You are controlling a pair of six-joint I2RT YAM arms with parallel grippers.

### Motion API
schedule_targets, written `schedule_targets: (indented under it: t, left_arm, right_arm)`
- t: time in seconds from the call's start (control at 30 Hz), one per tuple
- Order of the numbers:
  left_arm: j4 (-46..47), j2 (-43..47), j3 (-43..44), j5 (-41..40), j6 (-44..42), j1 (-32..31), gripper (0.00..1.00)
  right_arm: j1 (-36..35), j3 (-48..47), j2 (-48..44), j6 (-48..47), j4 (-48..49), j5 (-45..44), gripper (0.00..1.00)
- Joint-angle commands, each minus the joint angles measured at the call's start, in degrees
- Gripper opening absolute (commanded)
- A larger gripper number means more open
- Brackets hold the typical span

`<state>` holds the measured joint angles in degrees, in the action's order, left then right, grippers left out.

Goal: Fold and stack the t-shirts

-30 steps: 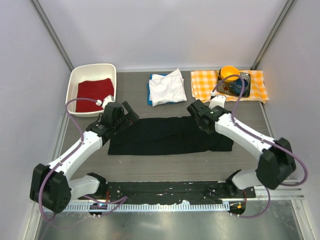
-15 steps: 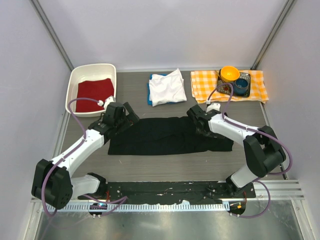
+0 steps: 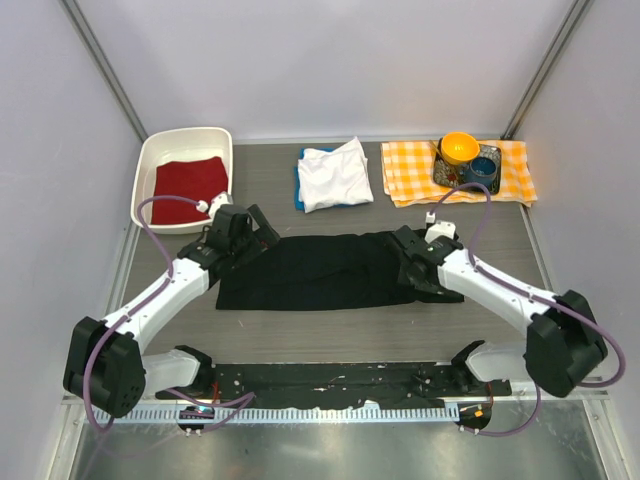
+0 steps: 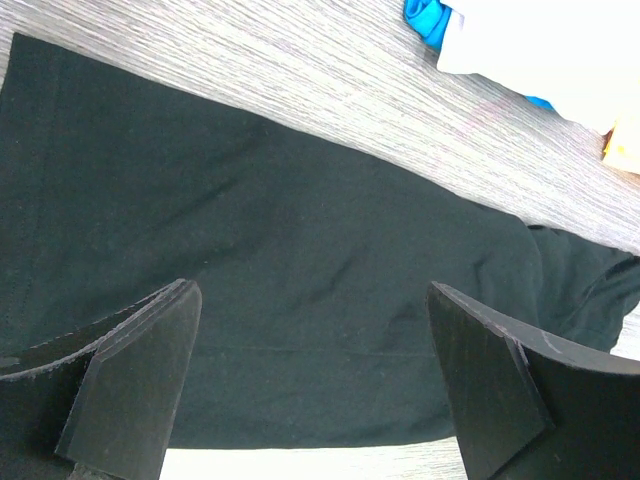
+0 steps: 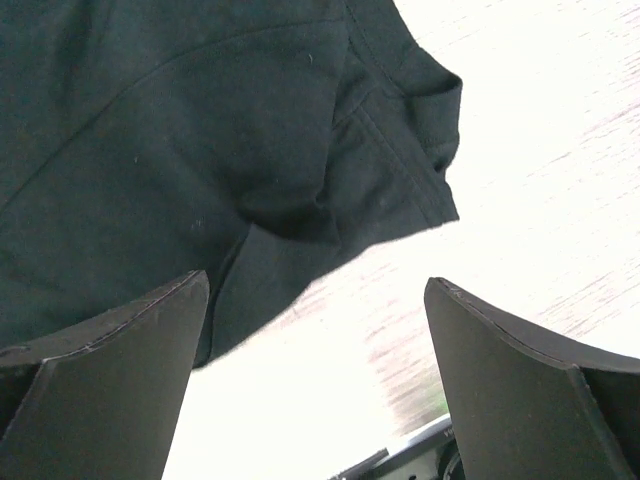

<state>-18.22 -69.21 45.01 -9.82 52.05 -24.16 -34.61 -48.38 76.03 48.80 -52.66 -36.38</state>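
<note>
Fold in progress: my left hand [image 4: 310, 290] and right hand [image 5: 316, 280] hover released over the black t-shirt [image 3: 330, 272]; next, probably, pinching its ends.

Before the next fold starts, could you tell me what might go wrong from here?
The black shirt is bunched at the sleeve under the right pincer, so a fold may trap that wrinkle. That pincer and the left pincer hang open over the cloth; a pinch might catch only the top layer. The white shirt lies close behind and could get nudged.

blue t-shirt [image 3: 298, 193] mostly hidden under white t-shirt [image 3: 335, 175], only edge showing
</note>
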Motion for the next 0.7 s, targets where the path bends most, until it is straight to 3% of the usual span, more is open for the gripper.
schedule_targets:
  t: [0.0,0.27,0.67]
  left_arm:
    - [2.92,0.74,0.87,0.51,0.33,-0.8,1.0]
    - [2.84,3.11,-0.28,-0.1,0.24,-1.06,1.0]
    - [2.13,3.64,-0.45,-1.51,-0.46,-1.06,1.0]
  right_arm:
    - [-3.52,-0.22,-5.8,6.39,-7.44,-0.27,0.96]
    - [-7.93,-2.86,-6.6,10.44,-10.44,-2.36,0.95]
    - [-7.14,-13.4,7.99,7.11,-3.24,-11.96,0.96]
